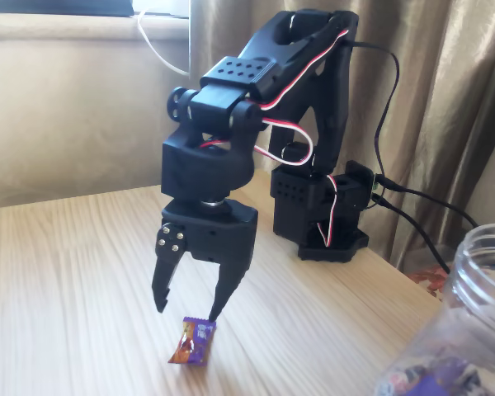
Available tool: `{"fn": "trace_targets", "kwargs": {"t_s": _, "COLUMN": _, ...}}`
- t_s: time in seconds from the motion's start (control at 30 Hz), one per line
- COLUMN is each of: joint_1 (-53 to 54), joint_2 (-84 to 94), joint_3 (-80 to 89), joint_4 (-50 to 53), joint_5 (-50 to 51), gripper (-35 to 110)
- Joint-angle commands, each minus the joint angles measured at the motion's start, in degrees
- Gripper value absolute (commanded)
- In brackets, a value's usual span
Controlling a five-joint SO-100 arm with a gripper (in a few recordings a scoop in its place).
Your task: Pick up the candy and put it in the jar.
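Fixed view: shiny purple candy [192, 342] with an orange-brown end, on the table [66, 289].

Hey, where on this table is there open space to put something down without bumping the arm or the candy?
In the fixed view, the wooden table lies bare left of the gripper, and between the arm's base and the jar. It is crowded where the open fingers hang above the candy, and at the jar corner.

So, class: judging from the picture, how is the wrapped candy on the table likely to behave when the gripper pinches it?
The candy looks small and flat-lying, so probably light and unlikely to roll. Its shiny wrapper may slip or crinkle between the gripper's narrow fingertips.
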Motion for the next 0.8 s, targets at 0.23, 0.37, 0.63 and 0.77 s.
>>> {"fn": "trace_targets", "kwargs": {"t_s": 0.23, "joint_1": -3.0, "joint_2": 0.4, "joint_3": 1.9, "joint_4": -1.3, "joint_5": 7.8, "gripper": 61}}
{"fn": "trace_targets", "kwargs": {"t_s": 0.37, "joint_1": -4.7, "joint_2": -0.3, "joint_3": 2.6, "joint_4": -2.3, "joint_5": 9.2, "gripper": 65}}
{"fn": "trace_targets", "kwargs": {"t_s": 0.63, "joint_1": -7.3, "joint_2": -2.5, "joint_3": 4.3, "joint_4": -7.7, "joint_5": 10.2, "gripper": 69}}
{"fn": "trace_targets", "kwargs": {"t_s": 0.77, "joint_1": -6.9, "joint_2": -4.7, "joint_3": 4.1, "joint_4": -9.0, "joint_5": 10.4, "gripper": 67}}
